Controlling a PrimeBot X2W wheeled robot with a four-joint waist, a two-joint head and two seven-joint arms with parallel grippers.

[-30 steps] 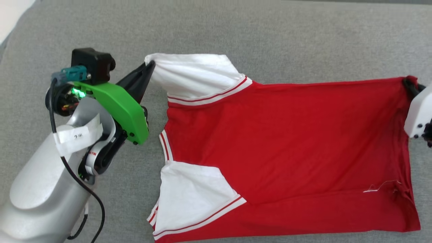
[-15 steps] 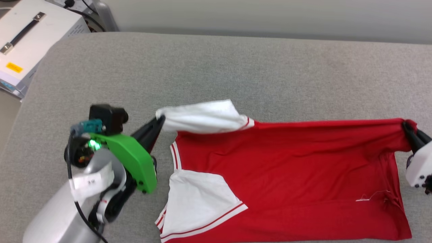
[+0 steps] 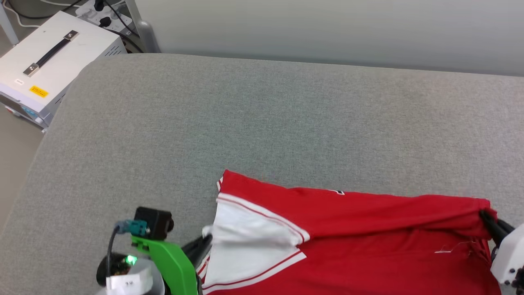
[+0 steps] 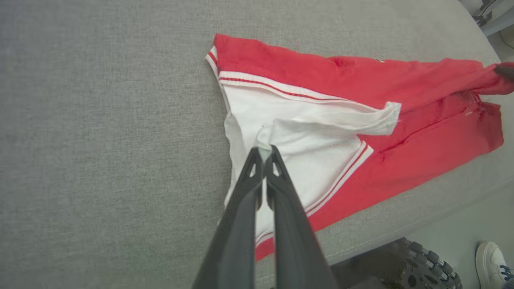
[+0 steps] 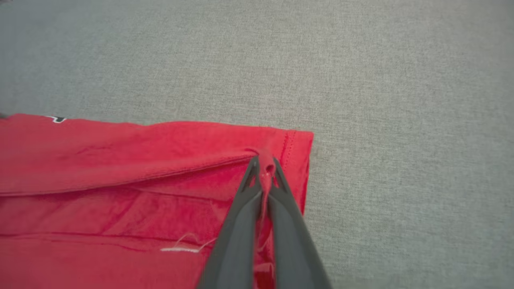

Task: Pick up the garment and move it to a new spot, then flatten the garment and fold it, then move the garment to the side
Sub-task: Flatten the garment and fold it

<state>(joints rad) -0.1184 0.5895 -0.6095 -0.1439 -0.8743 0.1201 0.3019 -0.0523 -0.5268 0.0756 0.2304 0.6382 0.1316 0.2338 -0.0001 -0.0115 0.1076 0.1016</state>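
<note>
Pinching the garment (image 3: 368,229) at both ends rn. Our left gripper (image 4: 265,151) has its fingers squeezed together on a bunch of white sleeve, and our right gripper (image 5: 265,165) is clamped the same way on red fabric at the hem corner. Head view: both arms sit low near the front edge of the grey cushion (image 3: 286,123), left fingers angled up-right, right fingers up-left. Shirt lies on the cushion btw them, one layer folded over lengthwise.
</note>
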